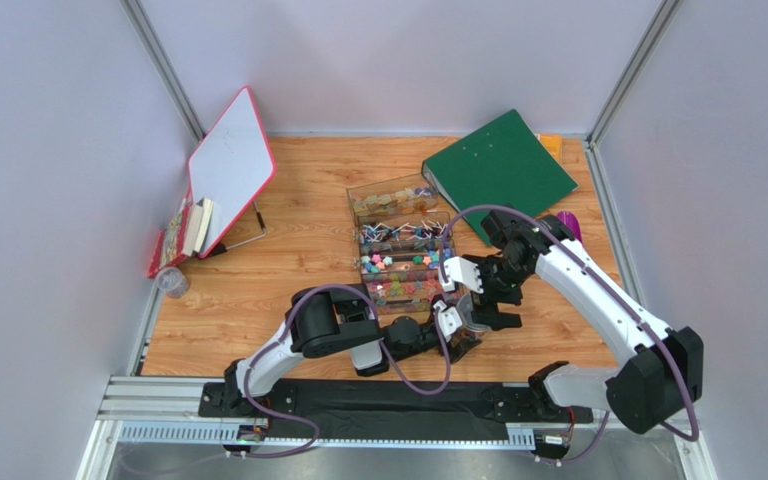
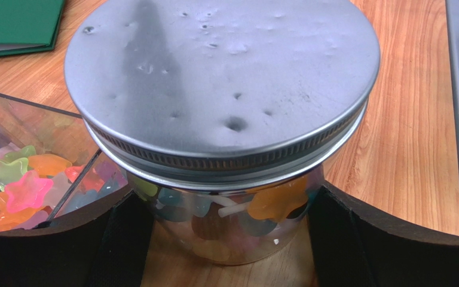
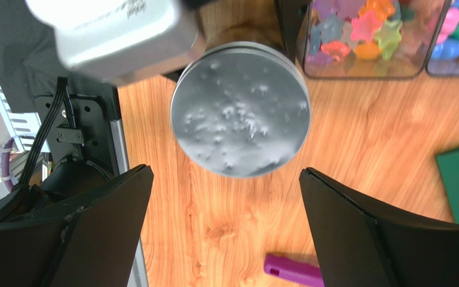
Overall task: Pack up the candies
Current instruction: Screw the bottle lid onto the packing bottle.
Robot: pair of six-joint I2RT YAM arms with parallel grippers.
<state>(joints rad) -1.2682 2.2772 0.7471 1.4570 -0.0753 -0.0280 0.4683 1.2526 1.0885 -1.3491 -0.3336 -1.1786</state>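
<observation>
A clear glass jar (image 2: 226,221) with a dented metal lid (image 2: 220,78) stands on the wooden table, and coloured candies (image 2: 277,200) show through its wall. My left gripper (image 2: 229,239) is shut on the jar body, one black pad against each side. In the right wrist view the lid (image 3: 241,107) is seen from above. My right gripper (image 3: 226,239) hangs open over the table just beside it, holding nothing. More star-shaped candies (image 2: 25,191) fill a clear compartment box (image 1: 403,250) just behind the jar.
A purple scoop (image 3: 291,270) lies on the wood near my right fingers. A green folder (image 1: 498,165) sits at the back right. At the back left are a tilted whiteboard (image 1: 230,165), stacked books (image 1: 183,235) and a small jar (image 1: 171,282).
</observation>
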